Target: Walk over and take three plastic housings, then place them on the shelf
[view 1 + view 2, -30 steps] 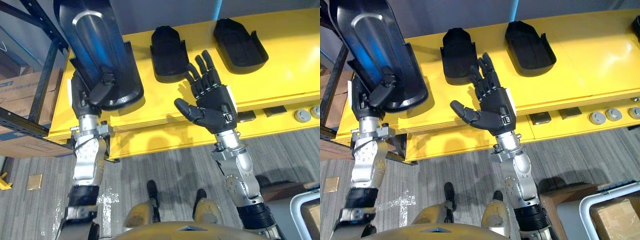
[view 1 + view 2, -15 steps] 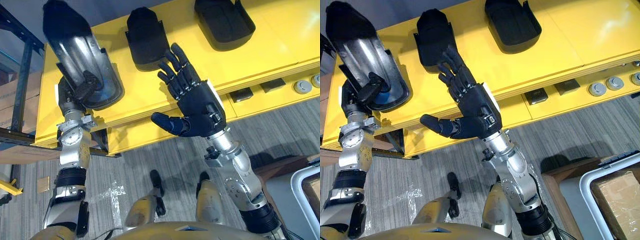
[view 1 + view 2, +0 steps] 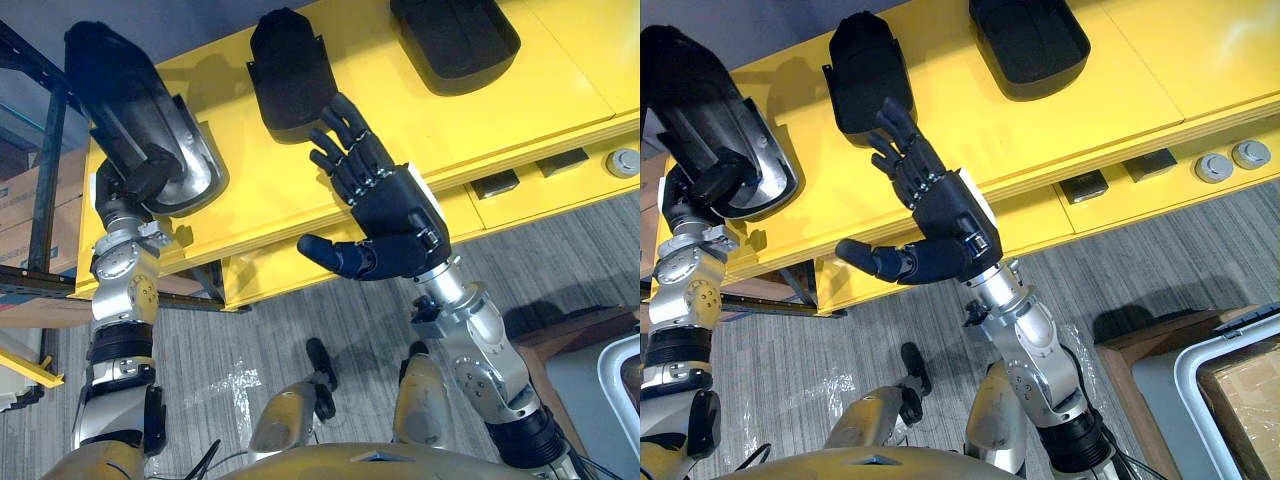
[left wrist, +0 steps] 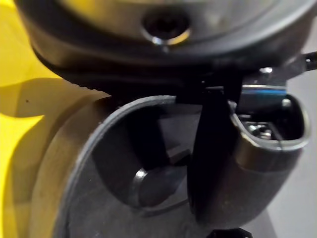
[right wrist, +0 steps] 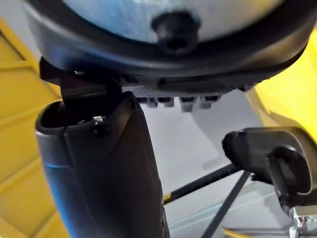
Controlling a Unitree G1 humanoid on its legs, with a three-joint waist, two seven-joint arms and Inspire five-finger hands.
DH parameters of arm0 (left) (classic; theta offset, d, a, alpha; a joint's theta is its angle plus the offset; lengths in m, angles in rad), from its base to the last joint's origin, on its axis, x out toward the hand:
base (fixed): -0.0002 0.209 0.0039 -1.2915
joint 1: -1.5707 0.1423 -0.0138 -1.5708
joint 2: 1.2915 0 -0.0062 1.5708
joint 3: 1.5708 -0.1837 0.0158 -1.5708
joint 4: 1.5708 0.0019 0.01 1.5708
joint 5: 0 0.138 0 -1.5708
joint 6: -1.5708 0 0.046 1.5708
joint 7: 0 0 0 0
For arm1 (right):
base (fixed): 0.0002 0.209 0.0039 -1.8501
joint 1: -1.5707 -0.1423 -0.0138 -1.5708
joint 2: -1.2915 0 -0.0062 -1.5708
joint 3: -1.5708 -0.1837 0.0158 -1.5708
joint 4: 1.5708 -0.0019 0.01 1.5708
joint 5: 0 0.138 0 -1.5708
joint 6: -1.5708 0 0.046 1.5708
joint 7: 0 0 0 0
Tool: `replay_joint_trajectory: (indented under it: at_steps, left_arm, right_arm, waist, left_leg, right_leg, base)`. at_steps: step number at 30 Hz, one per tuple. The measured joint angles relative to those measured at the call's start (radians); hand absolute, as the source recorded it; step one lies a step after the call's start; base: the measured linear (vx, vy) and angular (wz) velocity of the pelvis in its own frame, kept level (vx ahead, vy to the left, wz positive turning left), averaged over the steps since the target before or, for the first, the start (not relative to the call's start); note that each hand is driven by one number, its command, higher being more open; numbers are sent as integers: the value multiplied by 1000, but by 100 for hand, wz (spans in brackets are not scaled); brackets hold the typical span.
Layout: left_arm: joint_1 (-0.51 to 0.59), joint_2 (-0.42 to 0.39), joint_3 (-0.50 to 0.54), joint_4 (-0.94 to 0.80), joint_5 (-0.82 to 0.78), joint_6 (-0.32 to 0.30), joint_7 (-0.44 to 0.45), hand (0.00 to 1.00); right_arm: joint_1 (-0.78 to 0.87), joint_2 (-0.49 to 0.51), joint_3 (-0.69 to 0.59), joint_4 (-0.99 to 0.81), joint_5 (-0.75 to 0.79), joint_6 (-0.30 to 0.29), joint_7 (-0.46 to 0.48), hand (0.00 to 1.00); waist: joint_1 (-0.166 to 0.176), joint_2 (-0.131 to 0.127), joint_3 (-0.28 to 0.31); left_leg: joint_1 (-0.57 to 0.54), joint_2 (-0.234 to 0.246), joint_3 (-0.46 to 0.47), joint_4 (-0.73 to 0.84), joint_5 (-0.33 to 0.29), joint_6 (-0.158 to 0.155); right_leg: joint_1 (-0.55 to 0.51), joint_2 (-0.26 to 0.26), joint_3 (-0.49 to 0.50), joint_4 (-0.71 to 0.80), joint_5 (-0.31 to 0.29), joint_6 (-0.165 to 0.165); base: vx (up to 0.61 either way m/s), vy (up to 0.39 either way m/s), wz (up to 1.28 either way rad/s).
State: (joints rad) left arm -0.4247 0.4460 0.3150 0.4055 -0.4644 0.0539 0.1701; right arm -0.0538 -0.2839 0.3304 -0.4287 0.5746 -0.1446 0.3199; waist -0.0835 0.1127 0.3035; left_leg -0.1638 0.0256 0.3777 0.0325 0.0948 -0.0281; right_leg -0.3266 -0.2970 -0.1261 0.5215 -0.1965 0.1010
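Fingers of left hand clamped on housing, right hand raised w/ fingers apart

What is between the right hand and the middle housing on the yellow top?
Nothing visible. The open right hand points its fingers at the middle housing, with bare yellow top beneath. The left hand grips a third housing, off to the side.

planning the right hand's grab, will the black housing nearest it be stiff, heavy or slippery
Probably stiff: the housing has a moulded shell shape with raised walls. Likely light for its size, since the left hand holds a second housing up by its edge. The sheen on that one suggests a smooth surface that may slip.
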Motion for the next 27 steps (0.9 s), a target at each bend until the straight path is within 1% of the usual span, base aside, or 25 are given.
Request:
replay_joint_trajectory:
  at_steps: [1,2,5,6,8,9,10,13,17,24,27]
  left_arm:
    - [-1,0,0,2,0,5,0,0]
    - [-5,0,0,8,0,13,-4,100]
    - [-23,0,13,29,3,35,-7,100]
    - [-27,2,16,42,10,41,-4,100]
    - [-39,3,18,69,45,49,10,100]
    - [-42,6,19,71,71,63,16,100]
    - [-42,5,19,78,96,65,22,100]
    - [-43,5,20,78,163,77,34,100]
    - [-53,5,19,79,206,104,44,100]
    - [-54,5,18,115,269,125,34,100]
    - [-51,6,18,115,276,125,35,100]
  right_arm:
    - [1,0,3,0,0,2,-2,100]
    - [1,0,4,0,0,3,-6,100]
    - [3,0,9,0,0,3,-10,100]
    - [4,0,13,0,0,3,-15,100]
    - [9,0,16,0,0,3,-21,100]
    - [16,0,15,0,0,3,-23,100]
    - [24,0,16,-2,0,3,-23,100]
    - [47,0,15,-27,-1,3,-29,100]
    - [49,3,13,-31,-1,2,-61,100]
    - [118,13,-30,-32,-2,2,-66,100]
    - [163,19,-54,-32,-8,1,-65,100]
  waist:
    - [0,0,0]
    - [2,1,0]
    - [0,1,0]
    - [-1,2,-1]
    - [-1,3,0]
    - [-2,5,0]
    - [-1,7,0]
    - [-5,14,0]
    - [-6,14,0]
    - [-11,18,-3]
    - [-15,26,-27]
  left_leg:
    - [0,0,0,0,0,0]
    - [1,0,0,0,0,0]
    - [3,-2,1,0,-1,-1]
    - [4,-2,2,0,-6,-9]
    - [5,-2,4,-1,-10,-10]
    - [8,0,8,-1,-15,-10]
    - [14,2,18,0,-20,-5]
    - [16,4,29,2,-22,-6]
    - [20,3,29,15,-31,0]
    - [84,-1,17,-7,-32,6]
    - [110,-8,-3,-47,-8,9]
  right_leg:
    - [0,0,0,0,0,0]
    - [1,0,0,0,0,0]
    - [3,-3,0,0,1,1]
    - [4,-4,1,0,1,2]
    - [8,-4,2,0,1,2]
    - [14,-3,1,-2,1,2]
    - [19,-4,3,-4,2,3]
    - [27,-4,3,-14,6,9]
    - [42,-6,0,-24,8,12]
    - [132,-2,-23,-80,15,24]
    - [161,4,-46,-107,18,28]
  base:
    - [22,-33,0]
    - [0,0,0]
    - [0,0,0]
    - [-1,-9,-3]
    - [0,0,0]
    - [-2,-13,-3]
    - [6,-11,-5]
    - [18,-5,-1]
    - [40,-5,1]
    - [50,-3,4]
    - [77,-21,16]
